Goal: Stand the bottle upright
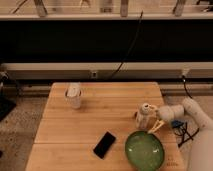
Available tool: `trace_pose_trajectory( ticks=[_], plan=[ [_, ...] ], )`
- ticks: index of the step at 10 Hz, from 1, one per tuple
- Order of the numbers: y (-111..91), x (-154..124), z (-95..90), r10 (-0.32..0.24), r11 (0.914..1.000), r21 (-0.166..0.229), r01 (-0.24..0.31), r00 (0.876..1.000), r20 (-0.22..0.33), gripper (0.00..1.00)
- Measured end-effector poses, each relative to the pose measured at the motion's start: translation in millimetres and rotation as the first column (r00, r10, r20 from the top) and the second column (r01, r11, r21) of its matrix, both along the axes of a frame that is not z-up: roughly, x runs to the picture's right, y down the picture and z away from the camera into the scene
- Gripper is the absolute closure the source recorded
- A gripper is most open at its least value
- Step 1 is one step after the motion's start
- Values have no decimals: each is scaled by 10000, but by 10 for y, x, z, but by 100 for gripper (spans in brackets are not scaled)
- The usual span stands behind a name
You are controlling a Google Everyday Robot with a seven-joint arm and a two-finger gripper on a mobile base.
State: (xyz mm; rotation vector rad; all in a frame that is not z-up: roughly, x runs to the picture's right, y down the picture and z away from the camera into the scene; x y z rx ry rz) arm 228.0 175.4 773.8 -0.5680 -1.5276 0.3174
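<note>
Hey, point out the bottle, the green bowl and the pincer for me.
bottle [144, 115], camera view, on its body below the white cap.
green bowl [144, 150], camera view, on its inner surface.
pincer [154, 121], camera view, between its fingertips, right of the bottle.
</note>
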Motion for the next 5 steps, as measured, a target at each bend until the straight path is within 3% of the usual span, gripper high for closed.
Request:
trace_pose_trajectory(
  ticks=[5],
  plan=[
    [-2,45,-12,53,9999,125,-52,10000,-40,20]
  ],
)
